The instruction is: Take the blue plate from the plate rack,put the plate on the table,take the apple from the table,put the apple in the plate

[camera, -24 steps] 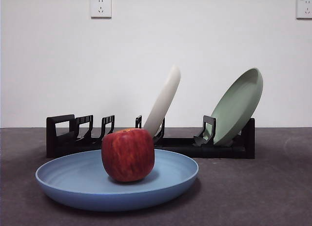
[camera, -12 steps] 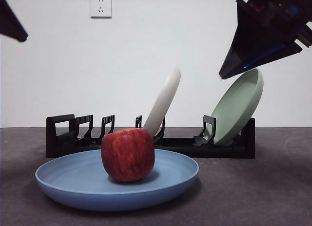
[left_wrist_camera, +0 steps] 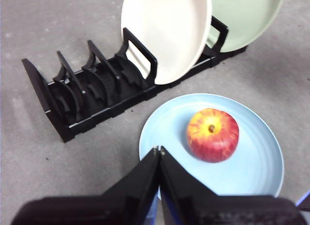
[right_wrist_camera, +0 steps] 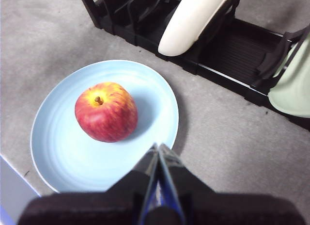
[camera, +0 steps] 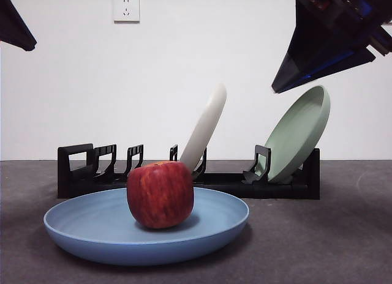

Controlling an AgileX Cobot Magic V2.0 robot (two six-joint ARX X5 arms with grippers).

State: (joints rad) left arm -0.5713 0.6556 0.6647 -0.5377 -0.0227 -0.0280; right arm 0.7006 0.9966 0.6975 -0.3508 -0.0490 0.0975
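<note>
The blue plate [camera: 92, 232] lies flat on the table [camera: 331, 235] in front of the plate rack [camera: 76, 171]. On the plate's middle rests the red apple [camera: 160, 194], stem up, touched by neither gripper. My left gripper [left_wrist_camera: 158, 150] hangs shut and empty above the plate's [left_wrist_camera: 256, 176] near rim, with the apple [left_wrist_camera: 213, 134] just beyond it. Shut and empty too, my right gripper [right_wrist_camera: 158, 146] hovers over the other edge of the plate [right_wrist_camera: 63, 152], apart from the apple [right_wrist_camera: 106, 111]. In the front view they show as dark tips at the top left [camera: 26, 46] and top right [camera: 278, 87].
A cream-white plate [camera: 205, 128] and a pale green plate [camera: 297, 134] lean in the rack's slots behind the blue plate. The rack's left slots [left_wrist_camera: 77, 94] hold nothing. A wall with sockets [camera: 126, 8] stands behind the table.
Both arms have come into the front view's top corners, where neither showed a second ago. The apple and the blue plate have not moved.
</note>
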